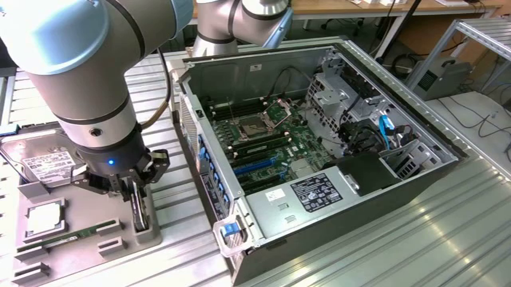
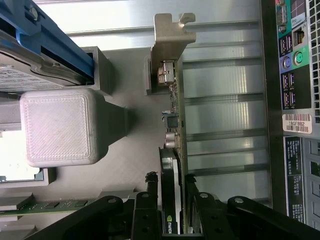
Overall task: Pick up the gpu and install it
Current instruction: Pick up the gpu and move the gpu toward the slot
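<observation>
The gpu (image 1: 142,210) stands on edge in a slot of the grey holder tray (image 1: 88,251), at the exterior view's left beside the open computer case (image 1: 351,197). In the wrist view the gpu (image 2: 176,125) is a thin dark card with a silver end bracket (image 2: 170,40) at its far end. My gripper (image 1: 137,203) reaches straight down over it. Its black fingers (image 2: 150,187) stand on either side of the card, but my gripper (image 2: 172,187) is not yet shut on the gpu, which still sits in the holder.
The tray also carries a silver hard drive (image 1: 46,162), a processor (image 1: 45,216) and a green memory stick (image 1: 68,236). Inside the case, the motherboard's blue slots (image 1: 257,162) lie exposed. The case's rear ports (image 2: 295,100) sit close beside the card.
</observation>
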